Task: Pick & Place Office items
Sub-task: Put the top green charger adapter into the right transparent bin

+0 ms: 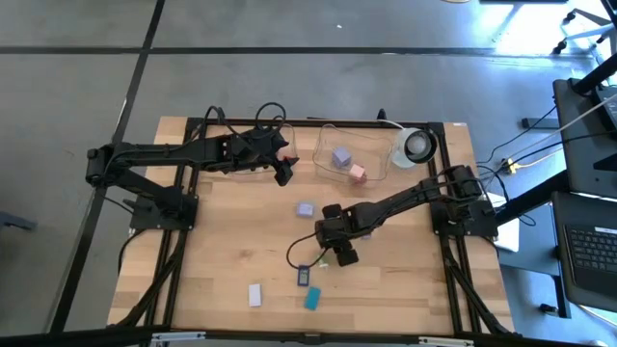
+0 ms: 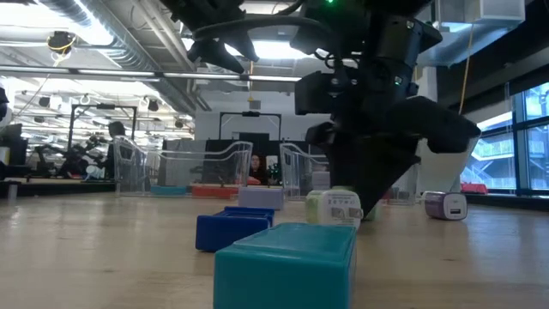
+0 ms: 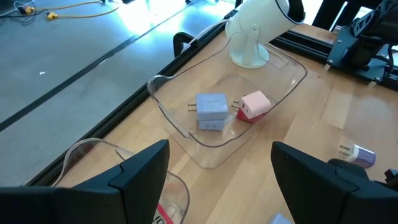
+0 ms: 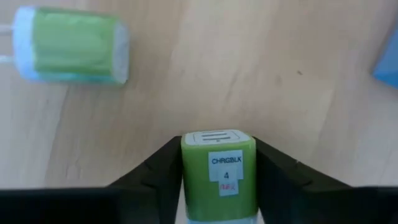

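Observation:
My right gripper (image 4: 219,152) (image 1: 344,254) is low over the middle of the table, shut on a green block (image 4: 219,177). A second green block with a white end (image 4: 71,45) lies flat on the wood just ahead of it. My left gripper (image 3: 219,155) (image 1: 283,172) is open and empty, hovering beside a clear tray (image 3: 186,134). That tray holds a lilac block (image 3: 211,111) and a pink block (image 3: 255,104). Loose on the table are a lilac block (image 1: 305,208), a dark blue block (image 1: 306,276), a teal block (image 1: 312,299) and a white block (image 1: 254,294). My right gripper pinches the green block between its two fingers, one finger on each of two opposite sides (image 4: 186,168). The labelled face (image 4: 224,171) is turned toward the wrist camera. The fingers come from above, pointing down. Whether the block is clear of the table, I cannot tell.
A round white device stands at the far right next to the tray. A second clear tray (image 3: 106,155) with something red in it lies under my left gripper. Bare wood shows along the near left of the table (image 1: 193,280).

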